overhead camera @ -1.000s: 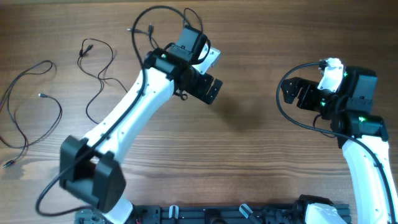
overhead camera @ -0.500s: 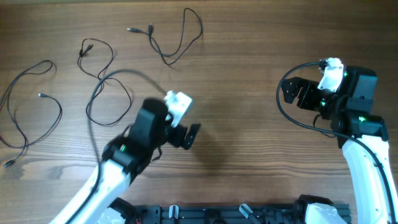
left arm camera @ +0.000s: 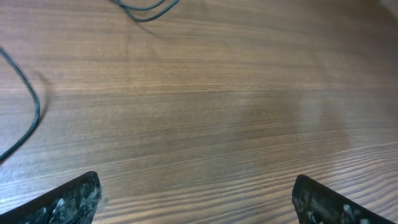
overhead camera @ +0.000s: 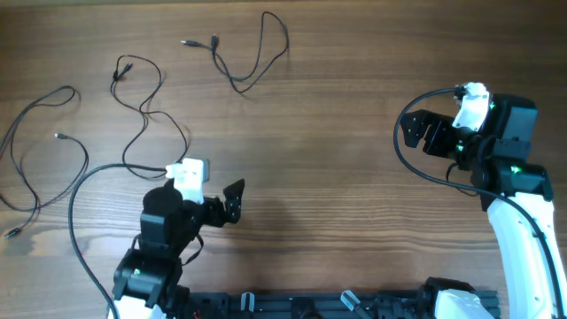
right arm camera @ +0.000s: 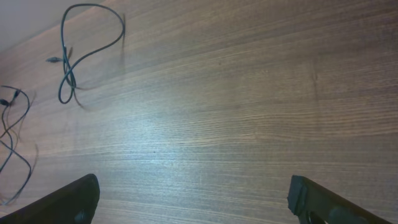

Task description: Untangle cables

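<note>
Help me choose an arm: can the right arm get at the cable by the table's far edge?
Probably yes. The right gripper is open, and only bare table lies between it and that cable; the left gripper sits clear of that path. Whether the arm stretches that far is unsure.

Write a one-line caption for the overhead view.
Three thin black cables lie apart on the brown wooden table; the left gripper and right gripper hover open, holding nothing.
</note>
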Robot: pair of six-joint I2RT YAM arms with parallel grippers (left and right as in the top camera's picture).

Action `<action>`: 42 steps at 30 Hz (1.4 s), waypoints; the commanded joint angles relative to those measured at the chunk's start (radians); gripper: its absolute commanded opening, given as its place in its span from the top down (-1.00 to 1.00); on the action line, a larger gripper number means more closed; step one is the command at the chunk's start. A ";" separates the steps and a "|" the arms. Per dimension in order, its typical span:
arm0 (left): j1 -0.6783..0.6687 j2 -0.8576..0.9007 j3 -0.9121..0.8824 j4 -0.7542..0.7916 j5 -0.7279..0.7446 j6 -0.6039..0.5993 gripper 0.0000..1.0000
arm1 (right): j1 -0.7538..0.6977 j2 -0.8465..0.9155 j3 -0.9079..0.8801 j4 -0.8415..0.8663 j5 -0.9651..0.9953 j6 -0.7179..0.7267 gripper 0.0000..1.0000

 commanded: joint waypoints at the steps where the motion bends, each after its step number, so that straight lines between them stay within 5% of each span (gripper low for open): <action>1: 0.032 -0.063 -0.074 0.061 0.027 -0.010 -1.00 | -0.004 0.007 0.006 0.003 0.010 -0.017 -0.99; 9: 0.090 -0.231 -0.286 0.402 0.027 -0.061 -1.00 | -0.004 0.007 0.006 0.003 0.010 -0.018 -1.00; 24: 0.266 -0.603 -0.286 0.179 -0.122 -0.050 -1.00 | -0.004 0.007 0.006 0.003 0.010 -0.017 -1.00; 42: 0.270 -0.602 -0.286 0.177 -0.138 -0.055 -1.00 | -0.004 0.007 0.006 0.003 0.011 -0.017 -0.99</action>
